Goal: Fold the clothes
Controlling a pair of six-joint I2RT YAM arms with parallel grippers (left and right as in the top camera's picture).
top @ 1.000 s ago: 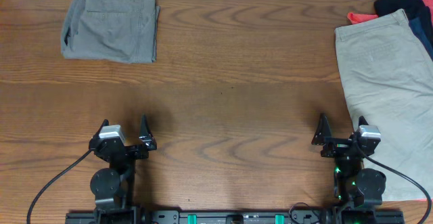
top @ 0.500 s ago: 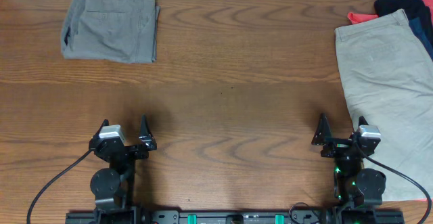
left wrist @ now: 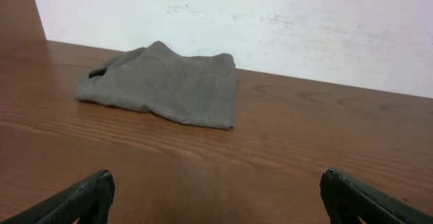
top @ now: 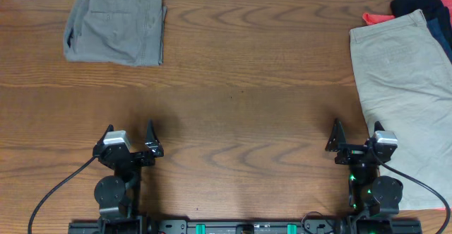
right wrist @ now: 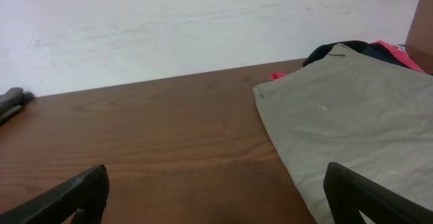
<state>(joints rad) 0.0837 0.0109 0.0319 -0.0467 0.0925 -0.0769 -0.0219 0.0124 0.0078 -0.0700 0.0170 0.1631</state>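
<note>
Shorts (top: 402,85), khaki, lie spread at right (grey-olive pair (top: 115,24) folded opposite). Left tool (top: 129,129) and right tool (top: 357,128) gape, empty.

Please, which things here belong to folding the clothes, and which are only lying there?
For the job: grey shorts, folded; beige shorts, spread flat; dark garment and red garment, partly under them.
Only surroundings: table, white wall.

Your view | desk (top: 240,92): brown wood grain, filling the overhead frame | wall (left wrist: 284,21): plain white, faintly smudged, rising from the desk's far edge | light: soft, even, a mild sheen on your desk's top
</note>
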